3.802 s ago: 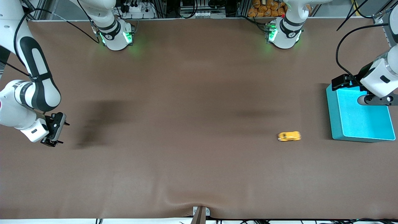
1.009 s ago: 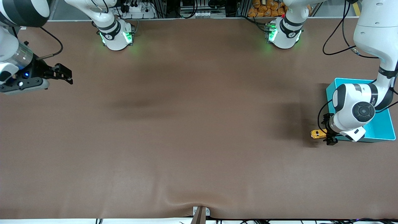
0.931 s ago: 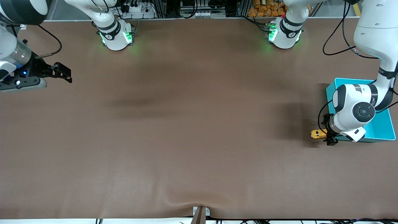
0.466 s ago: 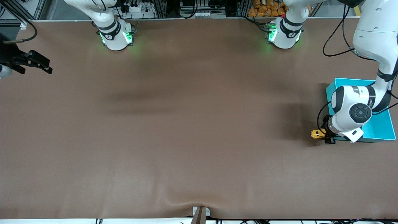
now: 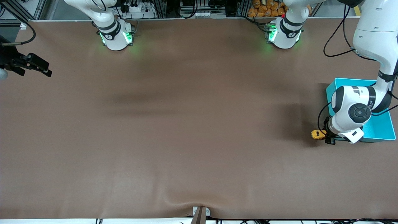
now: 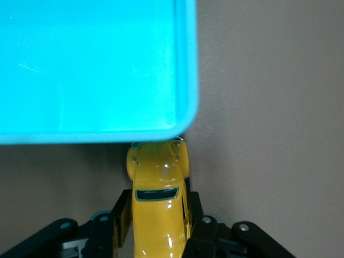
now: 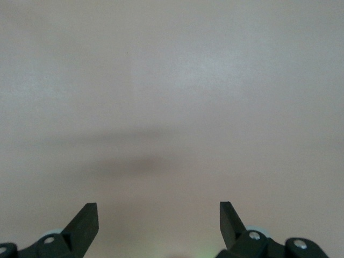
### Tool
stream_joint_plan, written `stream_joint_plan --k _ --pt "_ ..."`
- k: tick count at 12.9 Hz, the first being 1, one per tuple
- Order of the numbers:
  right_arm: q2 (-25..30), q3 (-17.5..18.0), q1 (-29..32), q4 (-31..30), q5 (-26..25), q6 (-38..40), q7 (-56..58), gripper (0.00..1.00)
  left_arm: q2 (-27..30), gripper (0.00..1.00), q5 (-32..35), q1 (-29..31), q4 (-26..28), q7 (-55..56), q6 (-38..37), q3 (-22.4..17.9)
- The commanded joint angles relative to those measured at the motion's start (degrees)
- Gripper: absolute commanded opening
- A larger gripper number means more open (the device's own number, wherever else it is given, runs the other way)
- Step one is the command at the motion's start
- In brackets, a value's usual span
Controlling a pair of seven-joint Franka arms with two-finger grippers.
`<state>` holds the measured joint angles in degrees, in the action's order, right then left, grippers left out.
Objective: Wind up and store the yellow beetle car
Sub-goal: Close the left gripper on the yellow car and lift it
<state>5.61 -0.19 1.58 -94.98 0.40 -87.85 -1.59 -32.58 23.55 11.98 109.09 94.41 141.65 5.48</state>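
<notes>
Left gripper (image 5: 327, 137) low at teal bin's (image 5: 380, 130) corner nearest front camera, fingers (image 6: 119, 220) now clamped on yellow beetle car (image 6: 159, 201); were spread a second ago. Car on brown table (image 5: 186, 124), shifted, nose at bin wall. Right gripper (image 5: 42, 67) waits wide open, empty, shifted toward table edge.

The teal bin (image 5: 377, 133) at the left arm's end of the bench (image 5: 186, 124) is the one obstacle. The yellow beetle car (image 5: 317, 134), clamped in the left claw (image 5: 326, 136), sits just beside its wall, leaving no room between. From the bin toward the right arm's end, the brown surface lies bare.
</notes>
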Motion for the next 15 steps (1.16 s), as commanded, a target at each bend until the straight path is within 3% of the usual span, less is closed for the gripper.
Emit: stream_joint_plan --k 1,6,10,15 --pt "-2.0 -0.86 -0.8 2.87 0.65 0.84 -1.13 1.0 3.3 0.12 1.58 -0.46 0.33 0.42 -0.59 0.85" --pt "-4.02 -0.95 -0.26 4.8 0.83 -0.74 -0.69 1.0 10.24 0.13 0.71 -2.92 0.24 -5.87 -9.18 5.95" --pt "-4.02 -1.04 0.0 5.24 0.66 -0.74 -0.52 1.0 17.1 0.12 -1.22 -2.41 0.33 -32.19 -18.06 6.04" --pt "-3.85 -0.95 1.06 6.39 0.92 1.27 -0.34 1.0 19.92 0.1 -1.23 9.09 1.3 -68.16 -21.07 6.04"
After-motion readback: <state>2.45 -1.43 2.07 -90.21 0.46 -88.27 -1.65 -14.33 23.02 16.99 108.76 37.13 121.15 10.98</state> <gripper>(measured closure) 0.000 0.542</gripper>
